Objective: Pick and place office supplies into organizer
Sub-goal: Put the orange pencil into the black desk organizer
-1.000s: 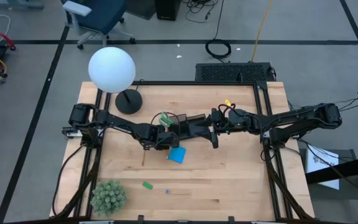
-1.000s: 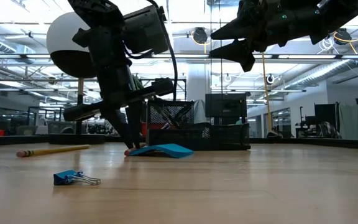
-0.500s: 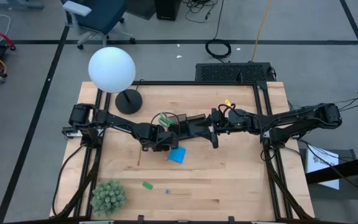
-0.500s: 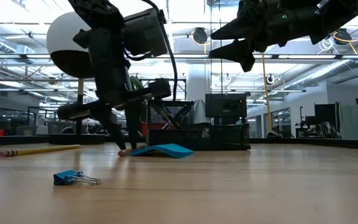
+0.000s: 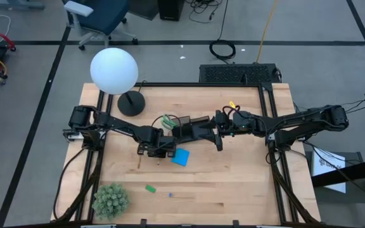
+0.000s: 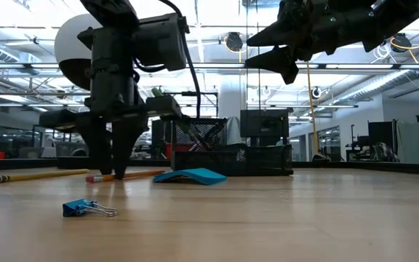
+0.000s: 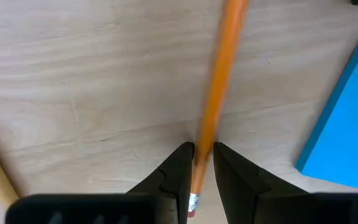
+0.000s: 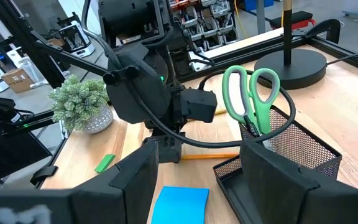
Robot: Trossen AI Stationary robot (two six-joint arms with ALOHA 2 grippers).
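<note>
Left gripper point(image 7: 197, 163) stands tips-down on the table point(image 5: 233, 183), its fingers around a pencil point(image 7: 219, 93) near the eraser end, apparently to lift it toward the organizer point(image 8: 278, 152); whether it is firmly gripped yet is unclear. The pencil is thin, orange, flat on the wood beside the blue note pad point(image 5: 180, 157). Right gripper point(image 8: 194, 180) hovers spread above the organizer, where green scissors point(image 8: 253, 93) stand.
</note>
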